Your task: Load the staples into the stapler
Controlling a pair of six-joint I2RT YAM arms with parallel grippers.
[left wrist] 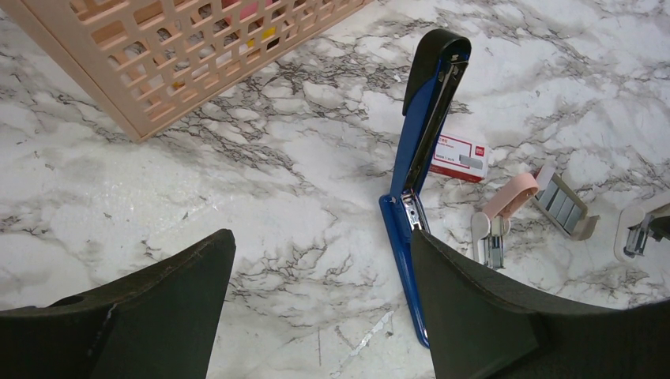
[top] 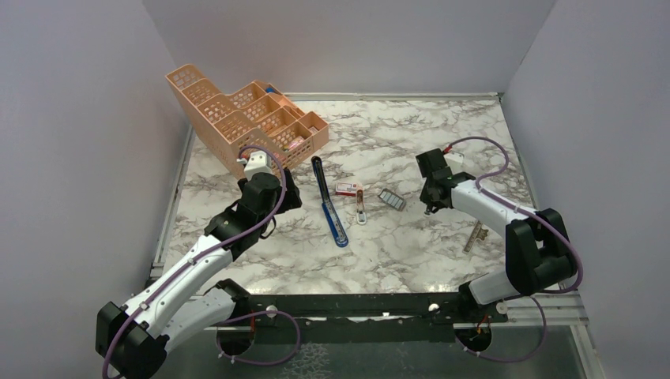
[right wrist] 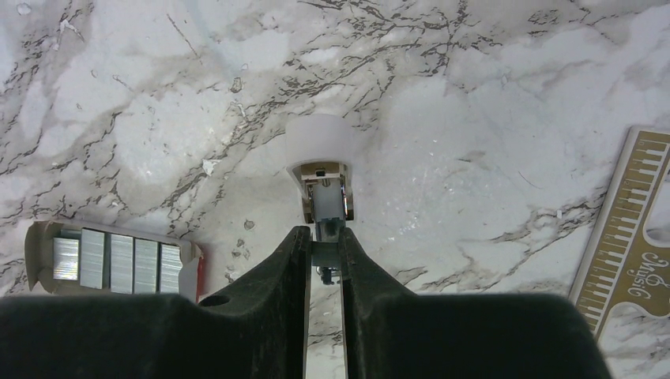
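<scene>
Nearest the arm bases, on the right, a gold ruler [top: 472, 236] lies flat on the marble counter [top: 411, 142]. The left pincer [left wrist: 320, 245] hangs released, its jaws wide apart over bare counter, with the near blue end of the stapler [top: 328, 201] just beside its right finger. The stapler lies swung fully open in one long line, pointing away. The right pincer [right wrist: 323, 233] is clenched; a small silvery bit sits at its tips, and I cannot tell whether it is held. Touching or just beyond those tips stands a small white tool [right wrist: 319, 146]. The staples [top: 392, 199] rest in their open tray between the right pincer and a pink-handled tool [left wrist: 510, 197]. A red-and-white box [top: 346, 189] lies just beside the stapler. Farthest back, at the left, stands the peach mesh organiser [top: 237, 118].
</scene>
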